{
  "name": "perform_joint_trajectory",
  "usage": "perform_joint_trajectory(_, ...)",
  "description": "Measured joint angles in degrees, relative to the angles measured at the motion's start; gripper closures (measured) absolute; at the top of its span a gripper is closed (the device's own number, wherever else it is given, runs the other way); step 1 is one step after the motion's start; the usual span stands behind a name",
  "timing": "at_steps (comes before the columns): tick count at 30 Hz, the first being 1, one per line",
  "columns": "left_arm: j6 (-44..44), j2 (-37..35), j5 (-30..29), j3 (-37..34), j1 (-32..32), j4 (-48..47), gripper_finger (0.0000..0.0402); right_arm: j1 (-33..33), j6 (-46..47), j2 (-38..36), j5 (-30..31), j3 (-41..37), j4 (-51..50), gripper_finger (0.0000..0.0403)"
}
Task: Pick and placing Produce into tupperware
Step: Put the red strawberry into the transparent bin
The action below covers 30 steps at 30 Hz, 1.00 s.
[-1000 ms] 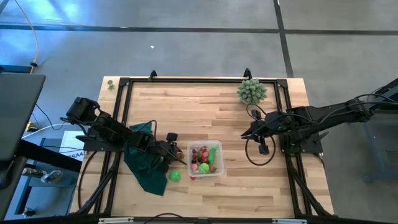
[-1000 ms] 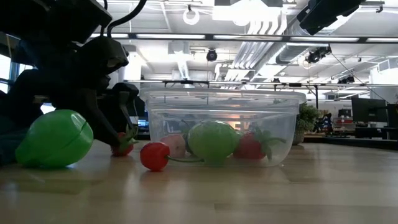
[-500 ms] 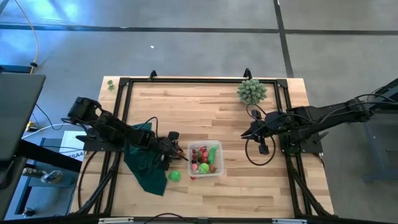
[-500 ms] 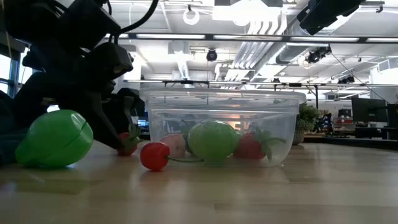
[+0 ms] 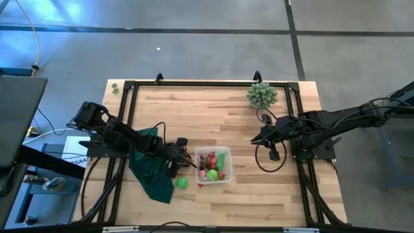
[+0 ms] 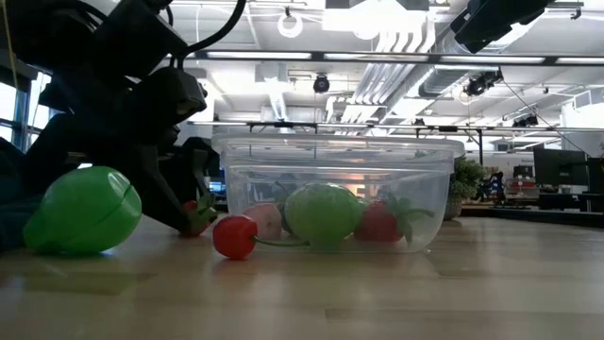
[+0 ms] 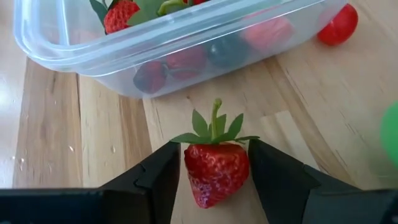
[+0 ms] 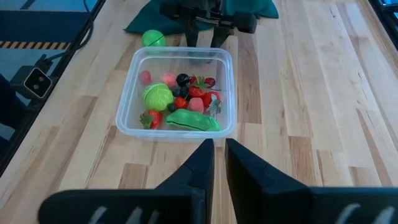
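We see the left gripper [image 7: 214, 177] with jaws open around a strawberry [image 7: 216, 169] on the desk [image 7: 74, 143] beside the tupperware [image 7: 81, 59]; the right gripper [image 8: 219, 163] waits, jaws clenched.

From above, the left gripper [image 5: 189, 163] hid the strawberry [image 7: 215, 170], and the fruits in the tupperware [image 5: 214, 166] were too tiny to tell apart. The picture edge cut off the green ball [image 7: 391, 133] in the left wrist view.
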Motion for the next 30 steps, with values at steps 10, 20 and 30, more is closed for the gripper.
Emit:
perform_joint_trajectory(10, 1.0, 0.0, 0.0, 0.0, 0.0, -0.7, 0.0199, 0.0, 0.0, 0.0, 0.0, 0.0, 0.0, 0.0373)
perform_joint_trajectory(20, 0.9, 0.0, 0.0, 0.0, 0.0, -0.2, 0.0233, 0.0, 0.0, 0.0, 0.0, 0.0, 0.0, 0.0373)
perform_joint_trajectory(30, -0.1, 0.0, 0.0, 0.0, 0.0, 0.0, 0.0264, 0.0, 0.0, 0.0, 0.0, 0.0, 0.0, 0.0373)
